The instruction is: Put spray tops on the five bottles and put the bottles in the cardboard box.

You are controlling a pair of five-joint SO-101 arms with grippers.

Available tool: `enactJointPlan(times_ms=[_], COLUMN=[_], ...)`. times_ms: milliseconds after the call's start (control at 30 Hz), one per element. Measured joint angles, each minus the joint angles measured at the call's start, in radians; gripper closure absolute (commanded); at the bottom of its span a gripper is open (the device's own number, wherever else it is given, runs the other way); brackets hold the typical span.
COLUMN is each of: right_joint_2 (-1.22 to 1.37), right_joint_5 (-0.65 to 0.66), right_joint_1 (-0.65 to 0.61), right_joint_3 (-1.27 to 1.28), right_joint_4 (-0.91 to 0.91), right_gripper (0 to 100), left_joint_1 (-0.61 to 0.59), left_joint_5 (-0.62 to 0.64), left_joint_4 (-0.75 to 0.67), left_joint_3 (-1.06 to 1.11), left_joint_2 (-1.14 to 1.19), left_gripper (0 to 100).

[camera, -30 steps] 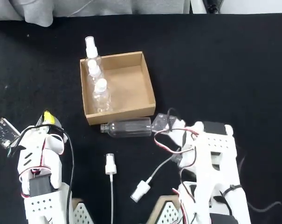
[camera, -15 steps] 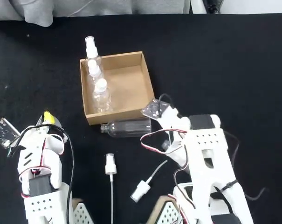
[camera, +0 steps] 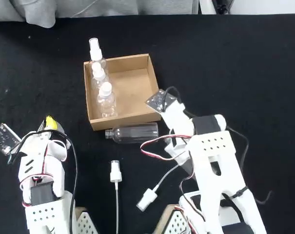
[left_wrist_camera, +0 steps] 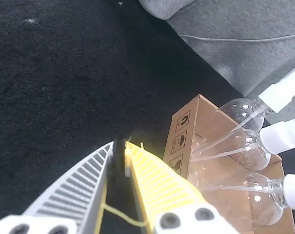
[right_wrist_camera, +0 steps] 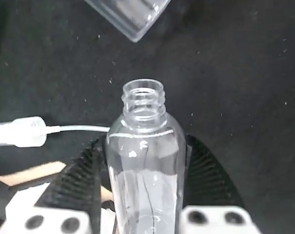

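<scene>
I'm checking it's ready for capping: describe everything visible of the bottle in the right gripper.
The clear plastic bottle has a rounded shoulder and a threaded neck, open, with no spray top. It looks empty. The right gripper is shut on its body, one black ribbed finger against each side. Its mouth points toward a second clear bottle lying ahead, apart from it. Whether it touches the black table cannot be told.

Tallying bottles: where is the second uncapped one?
In the right wrist view, the uncapped bottle sits in the right gripper, neck toward the lying bottle.
</scene>
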Motion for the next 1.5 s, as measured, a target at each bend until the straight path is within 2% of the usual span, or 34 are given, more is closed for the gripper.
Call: enactJointPlan(times_ms=[200, 533, 833, 1033, 1267, 1500], right_joint_2=[0.0, 0.0, -0.224, -0.284, -0.305, -0.341], right_joint_5=[-0.044, -0.048, -0.092, -0.12, -0.229, -0.328], right_joint_1=[-0.003, -0.003, -0.005, -0.005, -0.005, -0.005], right_joint_3=[-0.055, -0.196, -0.196, -0.196, -0.196, -0.083], right_joint_4=[0.017, 0.133, 0.18, 0.181, 0.06, -0.14], right_gripper=[91.0, 91.0, 91.0, 91.0, 91.0, 91.0], left_joint_1=[0.0, 0.0, 0.0, 0.0, -0.005, -0.091], left_joint_5=[0.0, 0.0, 0.0, 0.0, 0.0, 0.0], left_joint_4=[0.0, 0.0, 0.0, 0.0, 0.0, 0.0], left_joint_3=[0.0, 0.0, 0.0, 0.0, 0.0, 0.0], left_joint_2=[0.0, 0.0, 0.0, 0.0, 0.0, 0.0], left_gripper=[97, 97, 97, 97, 97, 97])
